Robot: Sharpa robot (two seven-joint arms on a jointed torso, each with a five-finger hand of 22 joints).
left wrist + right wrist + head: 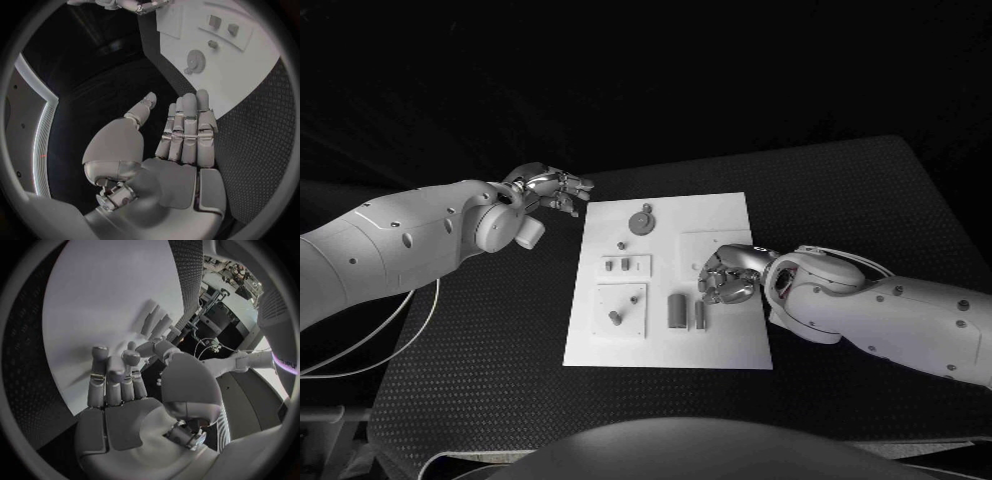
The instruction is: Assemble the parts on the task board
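The white task board [718,215] lies mid-table. On it are a round grey disc [642,221], two small grey pieces [619,265], a short peg [615,318] and two long grey bars [688,311]. My right hand [728,275] hovers over the board's right half, fingers half curled, nothing in them; in the right wrist view this hand [119,385] sits above the board [100,295]. My left hand [548,188] is off the board's far left corner, and its wrist view shows the hand [181,145] flat and empty.
The left wrist view shows the board [250,75] with the toothed disc [195,59] and small pieces [223,25]. Black textured table [473,340] surrounds the board, and a white cable [372,340] hangs by the left arm.
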